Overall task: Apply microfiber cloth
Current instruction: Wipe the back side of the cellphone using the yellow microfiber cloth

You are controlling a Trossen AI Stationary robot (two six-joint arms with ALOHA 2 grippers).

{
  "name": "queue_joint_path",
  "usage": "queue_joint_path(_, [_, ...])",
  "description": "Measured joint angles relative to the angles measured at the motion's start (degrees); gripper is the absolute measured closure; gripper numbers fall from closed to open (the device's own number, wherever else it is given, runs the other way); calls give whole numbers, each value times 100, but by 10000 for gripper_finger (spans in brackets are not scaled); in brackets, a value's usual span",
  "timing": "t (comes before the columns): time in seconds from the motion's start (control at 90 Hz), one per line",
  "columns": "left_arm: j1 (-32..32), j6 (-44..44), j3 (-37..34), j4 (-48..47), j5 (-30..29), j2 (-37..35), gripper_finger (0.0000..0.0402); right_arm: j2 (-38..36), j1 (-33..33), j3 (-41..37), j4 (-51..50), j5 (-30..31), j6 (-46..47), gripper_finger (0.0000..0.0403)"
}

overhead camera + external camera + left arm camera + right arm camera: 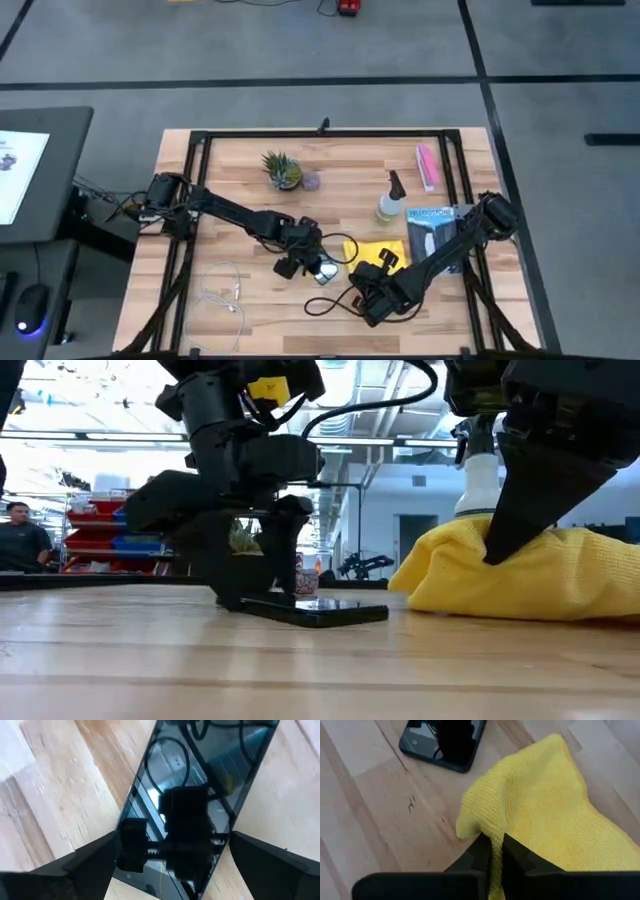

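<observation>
Yellow fabric fills the right wrist view: the microfiber cloth (pixel 555 815) lies bunched on the wooden desk (pixel 365 820), and the right pincer (pixel 492 851) has its two dark fingers pressed together on a fold at the cloth's edge, clamped on it. In the low view the same cloth (pixel 540 575) sits as a soft heap on the desk, with the right pincer's dark finger (pixel 535 500) coming down into its top.

Seen from above, the cloth (pixel 368 250) is near the middle of the desk (pixel 250 200), toward its front edge, and the right pincer (pixel 375 290) reaches in from the right arm. Just beside the cloth lies a black smartphone (pixel 323 271), flat, glass up.

The left pincer (pixel 300 262) is over that smartphone. In the left wrist view its two fingers (pixel 85 865) stand apart, one at each long side of the smartphone (pixel 195 795); whether they touch its edges cannot be told. In the low view the left pincer (pixel 255 585) stands down at the smartphone (pixel 315 610).

Farther back on the desk are a small potted plant (pixel 282 170), a spray bottle (pixel 390 203), a pink packet (pixel 427 166) and a blue and black package (pixel 432 232). A white cable (pixel 225 290) lies at the front left.

A person (pixel 20 538) shows in the room behind, at the low view's far left.
</observation>
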Motion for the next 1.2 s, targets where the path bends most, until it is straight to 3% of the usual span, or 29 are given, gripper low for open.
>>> queue_joint_path(0.211, [0,-194,0,-95,-328,0,53,0,0,0,36,0,1,390])
queue_joint_path(0.8, [17,-109,39,-513,-299,-11,53,0,-12,0,87,-2,-85,390])
queue_joint_path(1.2, [20,1650,39,-520,-281,-13,53,0,-11,0,101,-2,-85,390])
